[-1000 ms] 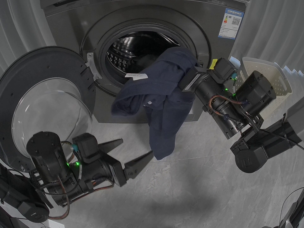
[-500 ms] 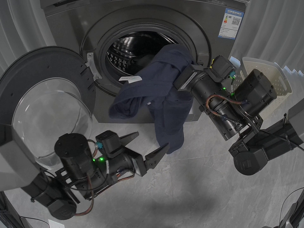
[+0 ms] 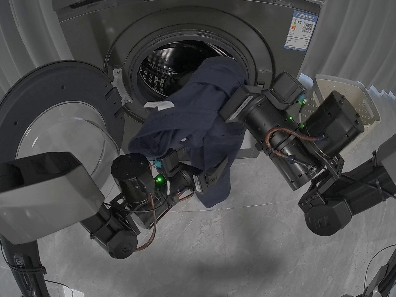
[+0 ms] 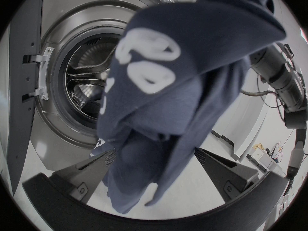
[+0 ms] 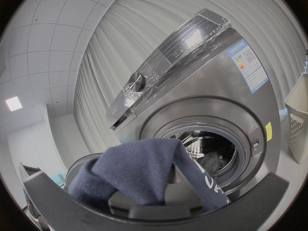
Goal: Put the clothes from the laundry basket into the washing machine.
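Observation:
A navy garment (image 3: 198,108) with a white tag hangs in front of the washing machine's (image 3: 185,21) open drum (image 3: 165,69). My right gripper (image 3: 229,100) is shut on its upper part, and in the right wrist view the cloth (image 5: 141,170) drapes over the fingers. My left gripper (image 3: 210,174) is open below it. In the left wrist view the garment's (image 4: 179,81) hanging end drops between the spread fingers (image 4: 93,167). The white laundry basket (image 3: 354,100) stands to the machine's right.
The round glass door (image 3: 53,108) is swung open to the left, close to my left arm. A dark item (image 5: 208,159) lies inside the drum. Grey tiled floor (image 3: 255,244) spreads in front. Curtains (image 3: 359,29) hang behind the machine.
My left arm has lowered and swung right, bringing its open fingers around the garment's hanging end. The right gripper has carried the garment slightly left.

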You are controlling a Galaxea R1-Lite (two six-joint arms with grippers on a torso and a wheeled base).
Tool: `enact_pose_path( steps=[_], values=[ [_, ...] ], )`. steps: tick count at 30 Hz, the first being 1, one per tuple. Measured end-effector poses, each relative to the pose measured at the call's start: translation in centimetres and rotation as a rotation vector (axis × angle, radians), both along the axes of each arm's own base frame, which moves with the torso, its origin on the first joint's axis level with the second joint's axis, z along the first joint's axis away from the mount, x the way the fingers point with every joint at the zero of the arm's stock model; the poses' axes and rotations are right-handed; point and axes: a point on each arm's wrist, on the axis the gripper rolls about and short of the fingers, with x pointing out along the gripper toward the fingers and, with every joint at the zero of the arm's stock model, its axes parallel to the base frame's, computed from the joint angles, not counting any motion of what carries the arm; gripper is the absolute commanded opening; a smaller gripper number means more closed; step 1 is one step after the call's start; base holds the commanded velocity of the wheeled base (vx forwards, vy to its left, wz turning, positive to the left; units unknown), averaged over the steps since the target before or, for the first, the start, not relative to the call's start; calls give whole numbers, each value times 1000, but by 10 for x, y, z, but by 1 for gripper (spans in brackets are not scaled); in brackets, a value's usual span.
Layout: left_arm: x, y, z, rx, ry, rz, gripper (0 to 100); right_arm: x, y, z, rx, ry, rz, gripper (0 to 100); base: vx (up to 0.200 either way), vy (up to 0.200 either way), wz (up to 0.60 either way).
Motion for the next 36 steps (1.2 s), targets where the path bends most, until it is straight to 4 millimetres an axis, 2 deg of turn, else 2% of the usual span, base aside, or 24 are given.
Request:
enact_pose_path(
  steps=[10, 11, 18, 26, 31, 36],
  values=[
    [32, -8, -3, -6, -59, 45, 100, -8, 6, -1, 15, 23, 16, 0, 0, 0, 0],
    [35, -9, -3, -8, -67, 55, 0, -9, 6, -2, 13, 26, 17, 0, 0, 0, 0],
    [55, -12, 0, -36, -108, 115, 0, -14, 2, -5, 1, 40, 21, 0, 0, 0, 0],
    [59, -10, 8, -61, -130, 137, 0, -11, -18, -2, 3, 40, -25, 0, 0, 0, 0],
    [51, -1, 25, -78, -143, 155, 0, 0, -37, -6, -8, 58, -89, 0, 0, 0, 0],
    [29, 13, 47, -88, -150, 157, 0, 6, -47, -19, -37, 97, -124, 0, 0, 0, 0]
  ],
)
